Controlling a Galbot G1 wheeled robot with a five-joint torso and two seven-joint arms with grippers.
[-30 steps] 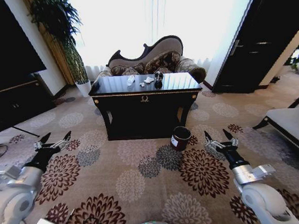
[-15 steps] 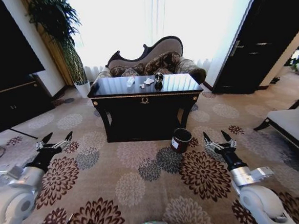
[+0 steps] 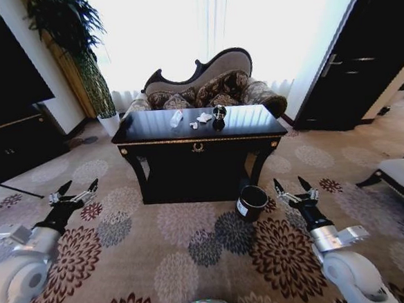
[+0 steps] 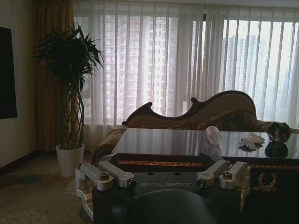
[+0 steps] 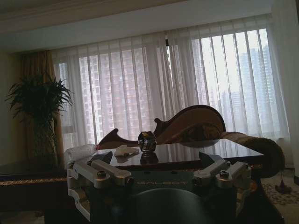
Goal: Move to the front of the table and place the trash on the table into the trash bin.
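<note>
Jaws of both grippers spread, empty. Head view: left gripper (image 3: 72,196) and right gripper (image 3: 292,188) high over carpet, desk (image 3: 256,129) ahead; trash (image 3: 204,116) at top's middle, well beyond both; trash bin (image 3: 251,203) just beside right gripper. Left wrist view: trash (image 4: 252,139) lies toward right arm. Right wrist view: dark can (image 5: 146,140) dead ahead, tissue beside it.

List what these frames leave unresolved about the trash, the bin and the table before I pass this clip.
- Trash bin: head view looks at its tilted mouth; the inside is dark, contents unreadable.
- Small white scrap: too small in the head view to identify.
- Dark can-like item: backlit in the left wrist view; its markings are unreadable.
- Table: right wrist view has the right gripper covering its front and legs.
</note>
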